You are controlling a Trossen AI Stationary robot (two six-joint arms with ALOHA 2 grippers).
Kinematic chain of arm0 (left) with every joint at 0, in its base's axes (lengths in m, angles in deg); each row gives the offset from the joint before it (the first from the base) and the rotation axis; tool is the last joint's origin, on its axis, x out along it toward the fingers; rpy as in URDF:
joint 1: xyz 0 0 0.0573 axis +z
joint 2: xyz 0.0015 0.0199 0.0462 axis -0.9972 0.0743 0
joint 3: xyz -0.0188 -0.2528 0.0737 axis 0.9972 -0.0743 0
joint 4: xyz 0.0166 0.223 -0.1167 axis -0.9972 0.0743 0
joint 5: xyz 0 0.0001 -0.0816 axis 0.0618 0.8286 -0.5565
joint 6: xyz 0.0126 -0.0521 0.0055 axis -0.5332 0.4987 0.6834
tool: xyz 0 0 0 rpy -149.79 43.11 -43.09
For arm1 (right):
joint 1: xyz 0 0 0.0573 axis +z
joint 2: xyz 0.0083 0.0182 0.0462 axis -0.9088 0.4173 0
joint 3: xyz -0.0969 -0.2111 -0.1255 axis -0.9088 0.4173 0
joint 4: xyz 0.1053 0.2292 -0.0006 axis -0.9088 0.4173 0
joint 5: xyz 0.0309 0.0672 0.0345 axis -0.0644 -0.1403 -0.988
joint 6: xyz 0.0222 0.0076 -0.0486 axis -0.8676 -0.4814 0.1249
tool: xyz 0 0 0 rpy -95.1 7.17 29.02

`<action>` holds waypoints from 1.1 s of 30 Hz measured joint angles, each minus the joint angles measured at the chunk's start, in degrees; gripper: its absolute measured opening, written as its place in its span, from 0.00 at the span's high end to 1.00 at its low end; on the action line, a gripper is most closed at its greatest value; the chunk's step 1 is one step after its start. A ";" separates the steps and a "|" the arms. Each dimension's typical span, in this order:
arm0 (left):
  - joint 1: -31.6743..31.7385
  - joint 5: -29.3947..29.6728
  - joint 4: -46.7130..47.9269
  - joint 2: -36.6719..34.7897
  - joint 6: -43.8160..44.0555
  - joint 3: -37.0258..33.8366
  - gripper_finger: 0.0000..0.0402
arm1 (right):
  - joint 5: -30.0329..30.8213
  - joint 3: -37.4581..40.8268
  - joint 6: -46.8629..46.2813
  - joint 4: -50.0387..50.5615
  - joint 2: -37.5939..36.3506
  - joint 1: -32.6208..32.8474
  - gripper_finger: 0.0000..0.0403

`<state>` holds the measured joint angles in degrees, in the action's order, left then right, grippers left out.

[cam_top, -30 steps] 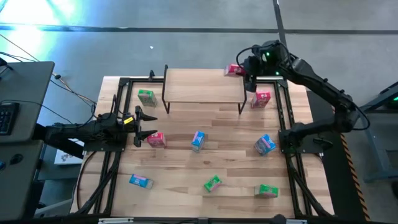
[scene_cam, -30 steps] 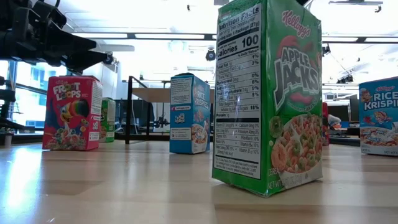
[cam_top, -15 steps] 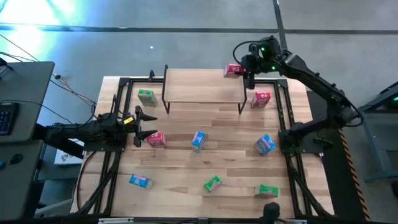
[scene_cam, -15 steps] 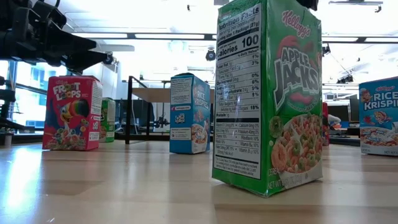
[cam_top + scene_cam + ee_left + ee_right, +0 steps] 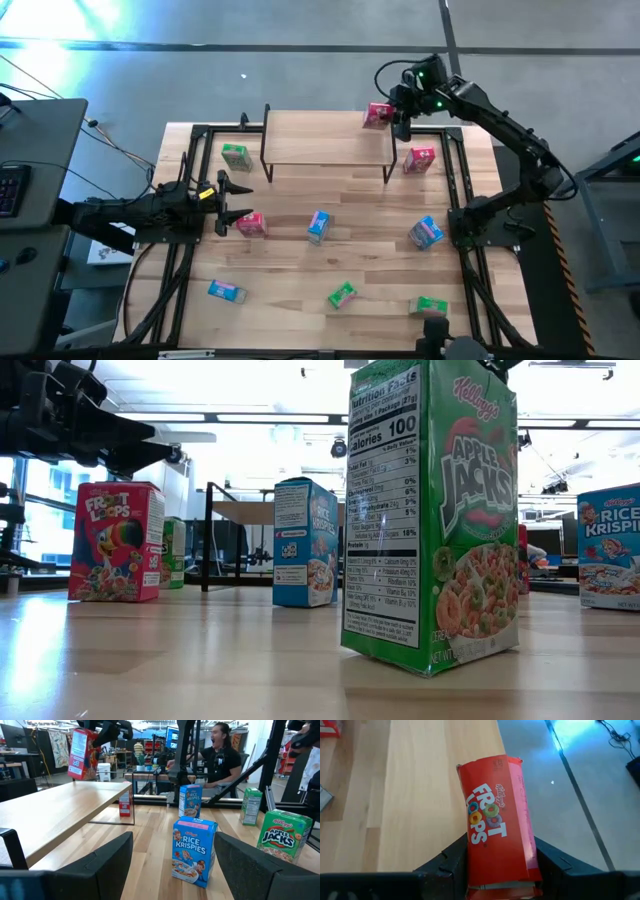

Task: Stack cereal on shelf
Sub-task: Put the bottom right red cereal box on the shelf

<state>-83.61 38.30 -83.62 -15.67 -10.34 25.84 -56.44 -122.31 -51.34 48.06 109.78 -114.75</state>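
Overhead camera first: shelf (image 5: 328,137) stands at the far middle of the table (image 5: 330,270), its plank bare. Right gripper (image 5: 397,112) hangs over the shelf's far right corner, clamped on a red box (image 5: 378,114) held above the plank. Left gripper (image 5: 232,203) waits at the table's left edge, fingers spread wide with nothing between them, just beside another red box (image 5: 252,224). A third red box (image 5: 421,158) stands right of the shelf. Three blue boxes: one in the middle (image 5: 319,226), one to the right (image 5: 426,232), one lying near the front left (image 5: 227,291). Three green boxes: one left of the shelf (image 5: 236,156), one front middle (image 5: 342,294), one front right (image 5: 429,306). Nine boxes in all, eight on the table.

Table-height camera: a green box (image 5: 432,515) fills the foreground, a blue one (image 5: 305,542) stands behind it, a red one (image 5: 115,541) sits to the left, and another blue one (image 5: 608,545) is cut off by the picture's right edge.

Left wrist camera: a blue box (image 5: 194,851) sits between the open fingers (image 5: 105,865), farther off. A person (image 5: 220,760) sits beyond the table.

Right wrist camera: the red box (image 5: 497,845) is pinched at its sides between the two fingers (image 5: 451,862), over the plank's edge.
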 joint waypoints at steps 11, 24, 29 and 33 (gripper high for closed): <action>-0.02 0.00 0.00 0.00 0.00 0.00 0.33 | -2.25 -0.02 0.98 -0.41 2.36 -0.48 0.63; -0.01 -0.01 0.00 0.00 0.00 0.00 0.33 | -2.02 -0.24 2.49 0.48 3.67 -0.50 0.63; -0.02 0.00 0.00 0.00 0.00 0.00 0.33 | -1.81 -0.21 2.49 0.36 3.71 -0.49 0.60; -0.02 0.00 -0.01 -0.01 0.00 0.00 0.33 | -1.21 -0.04 2.49 0.49 3.91 -0.48 0.56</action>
<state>-83.63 38.30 -83.63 -15.68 -10.34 25.84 -57.65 -122.35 -48.85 48.55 113.69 -115.23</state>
